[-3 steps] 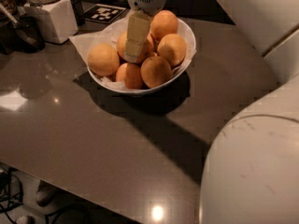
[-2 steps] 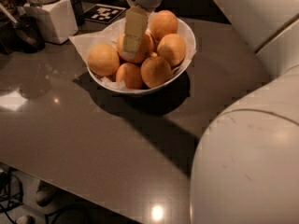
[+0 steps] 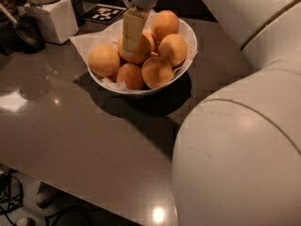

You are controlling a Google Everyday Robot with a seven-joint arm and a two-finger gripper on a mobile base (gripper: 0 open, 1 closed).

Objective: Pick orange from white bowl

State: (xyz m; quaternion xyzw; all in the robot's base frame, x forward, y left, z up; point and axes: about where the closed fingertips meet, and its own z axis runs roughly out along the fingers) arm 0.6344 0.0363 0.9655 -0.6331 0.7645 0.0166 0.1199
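Gripper [image 3: 131,51] down in the white bowl [image 3: 141,92], against the middle orange [image 3: 144,49]

Gripper hangs from its pale round wrist straight over the bowl, its yellowish lower part lying across the near face of the orange, which sits mid-pile. Cannot tell how far open it is, nor whether it has any hold on the fruit. Other oranges [image 3: 103,60] crowd all round the gripper: one left of it in the view, two below it toward the camera, two to its right. Crinkled paper [image 3: 86,42] lines the bowl, sticking out left of the gripper. Bowl rests on a grey table [image 3: 70,135]. Farther left of the gripper, a white canister [image 3: 54,19]. The robot's big white arm [image 3: 244,149] fills the view well right of the gripper
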